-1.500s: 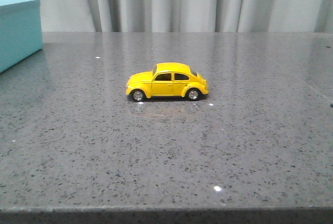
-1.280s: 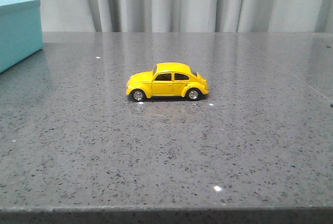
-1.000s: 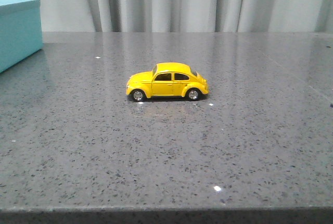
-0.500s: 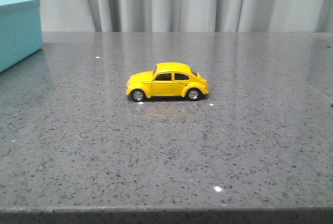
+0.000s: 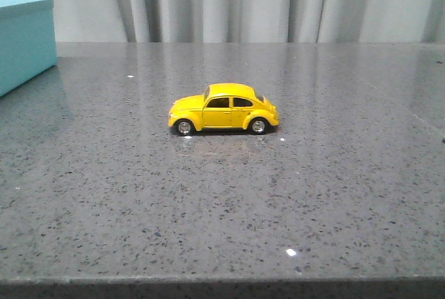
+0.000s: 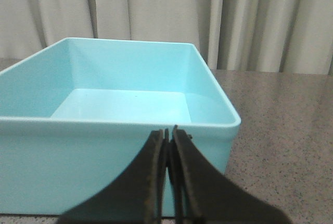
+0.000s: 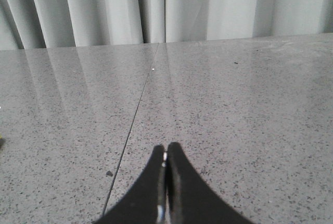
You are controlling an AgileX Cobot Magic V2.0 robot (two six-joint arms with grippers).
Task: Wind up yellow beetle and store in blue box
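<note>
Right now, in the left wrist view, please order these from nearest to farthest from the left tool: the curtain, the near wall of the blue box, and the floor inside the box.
1. Near wall of the blue box: directly behind the shut left tool.
2. Box floor: inside, beyond that wall.
3. Curtain: farthest, behind the box and the table.

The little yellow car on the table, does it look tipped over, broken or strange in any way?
Nothing stands out. The yellow beetle stands upright on its wheels, side-on, alone in the middle of the grey table. The blue box sits far off to the left, open and empty in the left wrist view.
</note>
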